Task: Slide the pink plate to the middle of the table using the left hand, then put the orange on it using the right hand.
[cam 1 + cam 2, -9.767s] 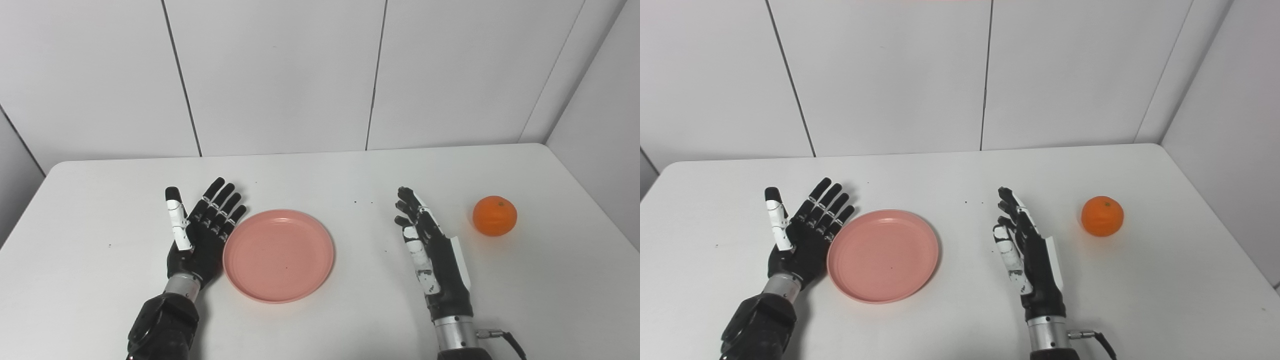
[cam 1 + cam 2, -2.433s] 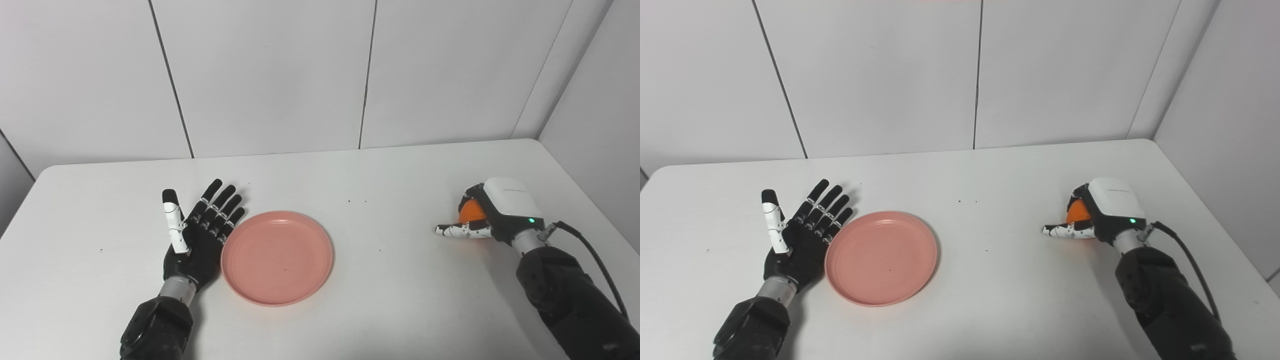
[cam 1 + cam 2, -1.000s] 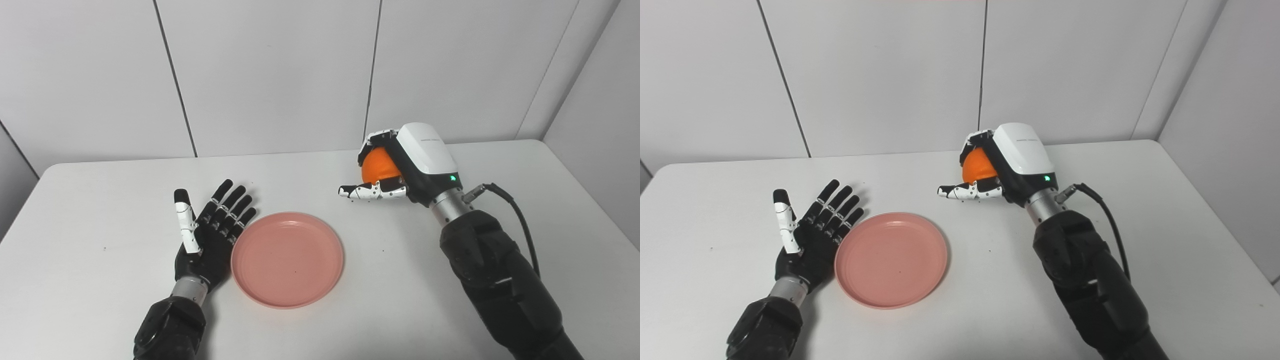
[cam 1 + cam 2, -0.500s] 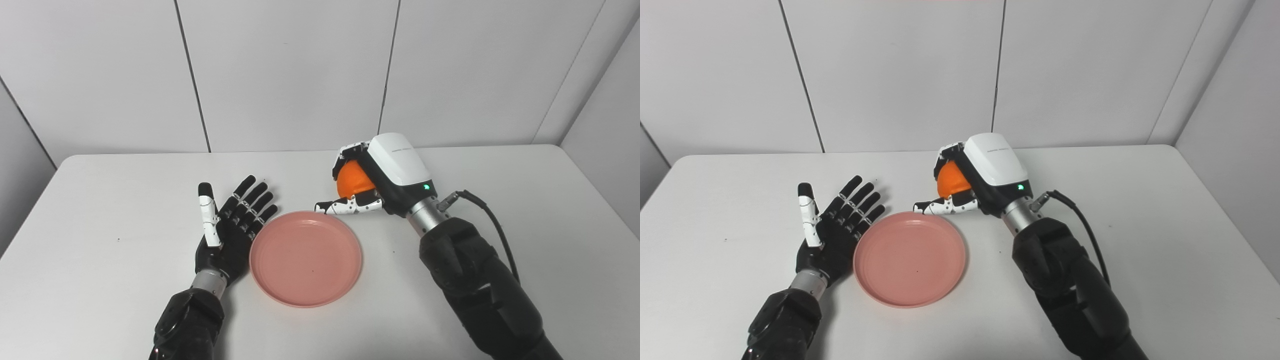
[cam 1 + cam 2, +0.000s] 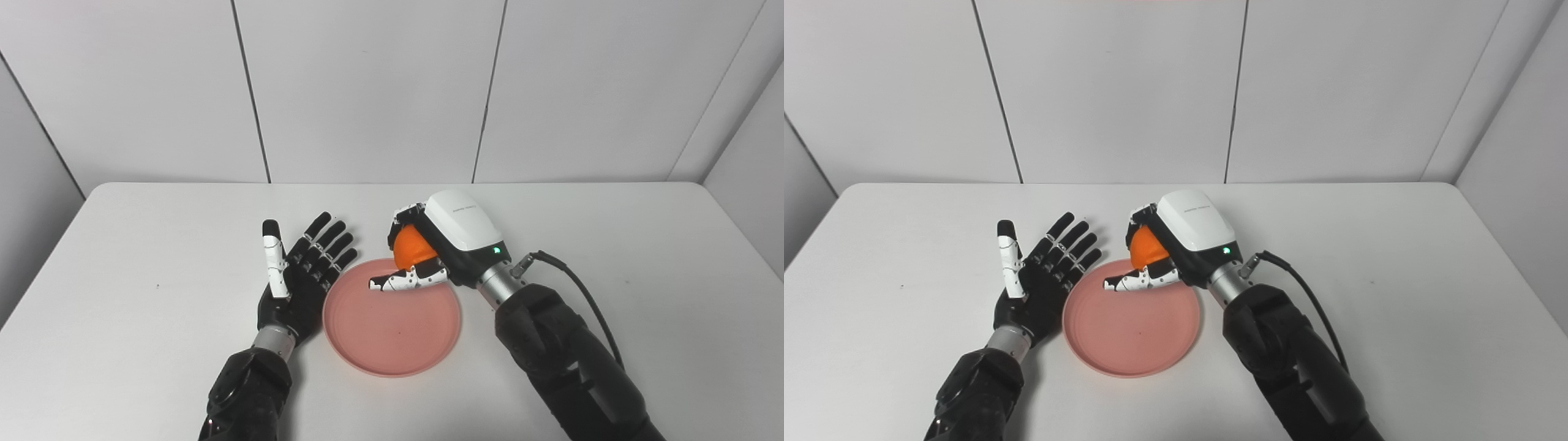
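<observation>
A plain white desk point(image 5: 122, 257) fills the lower frame, with pale panelled walls point(image 5: 367, 86) behind. Left of centre, my left hand point(image 5: 298, 278) lies palm up, fingers spread, holding nothing, touching the pink plate point(image 5: 392, 318) that lies flat mid-frame. My right hand point(image 5: 438, 251) grips the round orange point(image 5: 409, 246) above the plate's far rim, thumb pointing left.

Both arms are clad in matte black, creased covers ending in silver metal wrist rings. The black left hand point(image 5: 293, 288) has dark segmented fingers point(image 5: 327, 245) and a white-shelled, black-tipped thumb. The right hand point(image 5: 450, 245) carries a glossy white back shell with faint grey lettering, a green light and a black cable at the wrist
</observation>
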`<state>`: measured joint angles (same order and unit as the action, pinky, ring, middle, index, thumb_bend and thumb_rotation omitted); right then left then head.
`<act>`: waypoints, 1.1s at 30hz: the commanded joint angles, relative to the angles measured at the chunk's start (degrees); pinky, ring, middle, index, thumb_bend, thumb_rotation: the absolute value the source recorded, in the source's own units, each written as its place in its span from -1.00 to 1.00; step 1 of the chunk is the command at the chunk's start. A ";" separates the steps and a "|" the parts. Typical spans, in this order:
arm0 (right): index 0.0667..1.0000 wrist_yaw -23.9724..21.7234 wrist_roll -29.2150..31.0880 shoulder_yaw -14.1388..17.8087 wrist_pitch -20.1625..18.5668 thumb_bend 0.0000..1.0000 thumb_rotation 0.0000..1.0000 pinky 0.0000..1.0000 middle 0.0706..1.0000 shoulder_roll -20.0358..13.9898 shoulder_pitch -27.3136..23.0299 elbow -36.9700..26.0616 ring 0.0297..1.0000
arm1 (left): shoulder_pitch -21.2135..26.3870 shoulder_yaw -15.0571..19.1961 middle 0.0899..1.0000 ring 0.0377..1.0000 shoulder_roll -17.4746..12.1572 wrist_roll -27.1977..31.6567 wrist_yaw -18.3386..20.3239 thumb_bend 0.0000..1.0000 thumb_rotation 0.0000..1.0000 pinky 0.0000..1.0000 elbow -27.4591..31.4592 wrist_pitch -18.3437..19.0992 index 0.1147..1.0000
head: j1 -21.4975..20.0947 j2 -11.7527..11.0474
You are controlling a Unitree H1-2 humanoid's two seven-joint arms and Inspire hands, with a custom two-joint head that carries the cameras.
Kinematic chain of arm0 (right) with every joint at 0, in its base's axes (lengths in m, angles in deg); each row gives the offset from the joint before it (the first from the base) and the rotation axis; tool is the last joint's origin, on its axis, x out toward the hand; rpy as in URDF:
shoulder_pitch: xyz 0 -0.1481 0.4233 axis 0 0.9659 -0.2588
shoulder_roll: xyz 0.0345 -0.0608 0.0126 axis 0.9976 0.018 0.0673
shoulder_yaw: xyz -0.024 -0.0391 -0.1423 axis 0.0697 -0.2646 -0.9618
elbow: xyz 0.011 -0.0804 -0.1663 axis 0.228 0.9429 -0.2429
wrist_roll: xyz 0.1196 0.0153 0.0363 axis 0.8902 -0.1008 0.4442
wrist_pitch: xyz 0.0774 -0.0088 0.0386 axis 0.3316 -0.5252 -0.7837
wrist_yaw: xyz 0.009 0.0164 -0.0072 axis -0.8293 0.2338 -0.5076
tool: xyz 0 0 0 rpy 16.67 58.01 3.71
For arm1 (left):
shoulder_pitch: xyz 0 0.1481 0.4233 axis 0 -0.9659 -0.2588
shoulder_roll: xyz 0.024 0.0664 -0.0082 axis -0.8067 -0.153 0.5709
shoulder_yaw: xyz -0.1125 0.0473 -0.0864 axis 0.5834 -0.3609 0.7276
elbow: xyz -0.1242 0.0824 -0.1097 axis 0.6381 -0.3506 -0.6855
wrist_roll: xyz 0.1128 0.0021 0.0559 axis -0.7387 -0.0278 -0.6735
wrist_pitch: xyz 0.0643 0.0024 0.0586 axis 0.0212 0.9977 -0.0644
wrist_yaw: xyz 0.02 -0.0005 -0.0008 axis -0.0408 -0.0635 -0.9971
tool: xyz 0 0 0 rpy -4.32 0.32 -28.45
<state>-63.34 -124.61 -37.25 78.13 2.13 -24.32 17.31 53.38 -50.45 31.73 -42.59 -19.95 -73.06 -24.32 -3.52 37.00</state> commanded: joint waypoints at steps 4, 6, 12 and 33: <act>-0.45 0.70 -0.14 -0.57 3.05 0.02 -0.05 -0.70 -0.59 0.89 -2.38 -0.53 -0.65 | -2.34 -0.08 0.53 0.64 0.84 -2.15 -2.84 0.85 0.75 0.67 -2.77 1.35 0.53 | 0.23 -0.05; -0.43 0.43 -0.34 -0.75 2.69 0.02 -0.05 -0.70 -0.58 1.20 -2.19 -0.40 -0.64 | -2.35 -0.02 0.53 0.63 0.87 -2.10 -2.77 0.85 0.75 0.66 -2.78 1.33 0.53 | 0.36 -0.01; -0.49 -0.16 0.63 -0.48 2.27 0.00 -0.04 -0.73 -0.62 2.16 -2.16 -0.08 -0.68 | -2.34 0.00 0.52 0.65 0.91 -1.91 -2.70 0.85 0.75 0.69 -2.93 1.37 0.52 | 0.47 0.01; -0.26 -2.76 -0.20 -3.00 2.84 0.01 -0.17 -0.65 -0.48 3.02 -1.00 4.96 -0.57 | -2.31 -0.34 0.73 0.69 0.76 -1.59 -2.08 0.83 0.82 0.70 -3.18 1.14 0.74 | -0.37 0.63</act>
<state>-67.38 -124.70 -40.55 79.22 4.94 -23.32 23.12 53.36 -50.68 32.05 -42.92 -20.13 -73.51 -25.29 -3.87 37.62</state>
